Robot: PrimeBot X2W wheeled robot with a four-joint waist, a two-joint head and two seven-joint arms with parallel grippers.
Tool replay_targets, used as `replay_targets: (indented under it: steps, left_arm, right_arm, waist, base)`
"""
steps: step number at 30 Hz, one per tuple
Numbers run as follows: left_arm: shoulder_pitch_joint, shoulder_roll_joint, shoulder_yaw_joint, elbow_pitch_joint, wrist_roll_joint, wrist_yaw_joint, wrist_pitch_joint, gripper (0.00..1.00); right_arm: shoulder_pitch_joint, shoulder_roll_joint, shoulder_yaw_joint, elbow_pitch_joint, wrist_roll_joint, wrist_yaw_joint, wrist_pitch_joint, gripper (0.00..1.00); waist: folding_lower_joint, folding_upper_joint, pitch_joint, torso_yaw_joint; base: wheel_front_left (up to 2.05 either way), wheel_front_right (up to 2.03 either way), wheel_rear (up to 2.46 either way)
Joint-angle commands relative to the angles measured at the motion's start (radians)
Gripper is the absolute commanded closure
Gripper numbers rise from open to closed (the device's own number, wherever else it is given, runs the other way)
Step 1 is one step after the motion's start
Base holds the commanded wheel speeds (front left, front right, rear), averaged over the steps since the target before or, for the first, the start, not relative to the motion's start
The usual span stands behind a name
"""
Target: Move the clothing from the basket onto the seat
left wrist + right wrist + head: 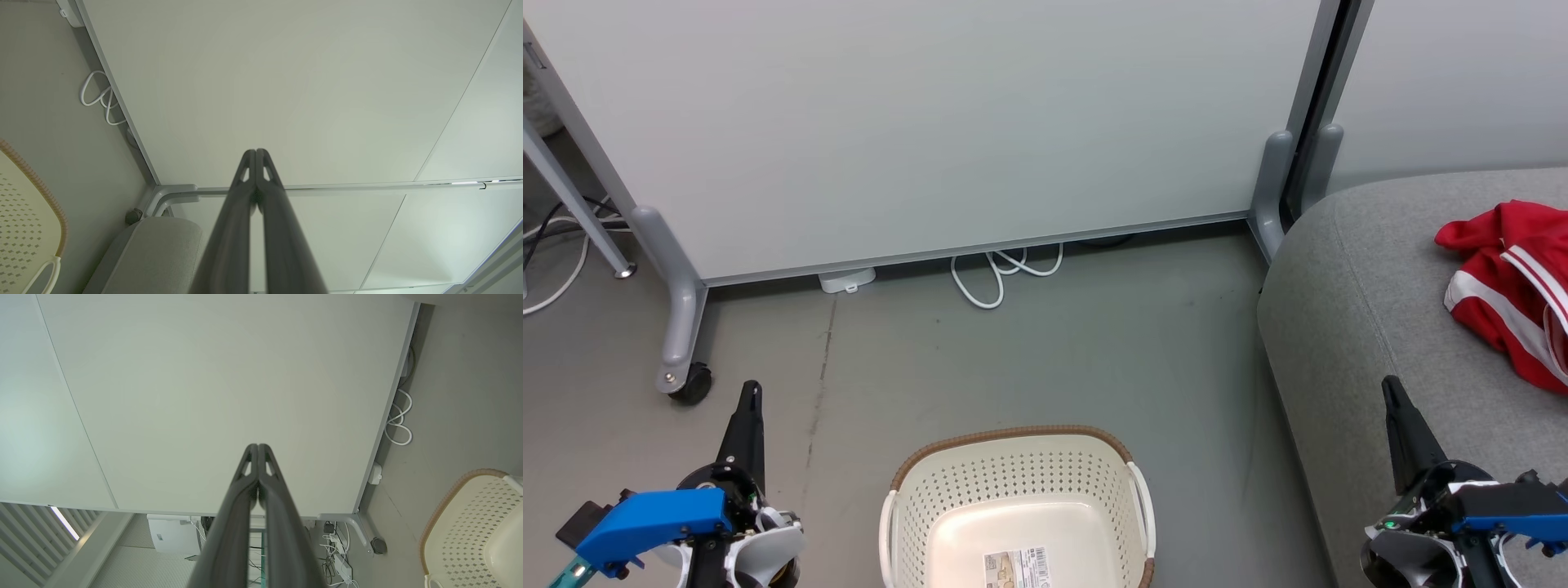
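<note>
Left gripper (751,396) and right gripper (1391,390), both closed on nothing; laundry basket (1013,430) bare as far as we see; red striped clothing (1507,286) on couch seat (1347,327), best left undisturbed.

Red clothing (1515,290) on grey seat (1347,327)

A pale wheeled partition panel (915,131) stands on grey floor (1054,367), white cable (1005,265) looped beneath.
</note>
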Motion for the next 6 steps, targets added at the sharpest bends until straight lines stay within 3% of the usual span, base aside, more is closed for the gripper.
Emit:
replay_targets:
  steps: [1, 6]
  left_arm:
    - [-0.009, 0.002, 0.002, -0.003, -0.002, -0.004, 0.003, 1.0]
    - [-0.009, 0.002, 0.002, -0.004, -0.002, -0.004, 0.003, 1.0]
  right_arm:
    - [-0.014, -0.003, -0.001, -0.003, 0.003, 0.0, 0.003, 1.0]
    - [-0.014, -0.003, -0.001, -0.003, 0.003, 0.0, 0.003, 1.0]
  waist:
    - [0.0, 0.0, 0.0, 0.0]
    - [0.0, 0.0, 0.0, 0.0]
  base:
    - [0.0, 0.0, 0.0]
    - [0.0, 0.0, 0.0]
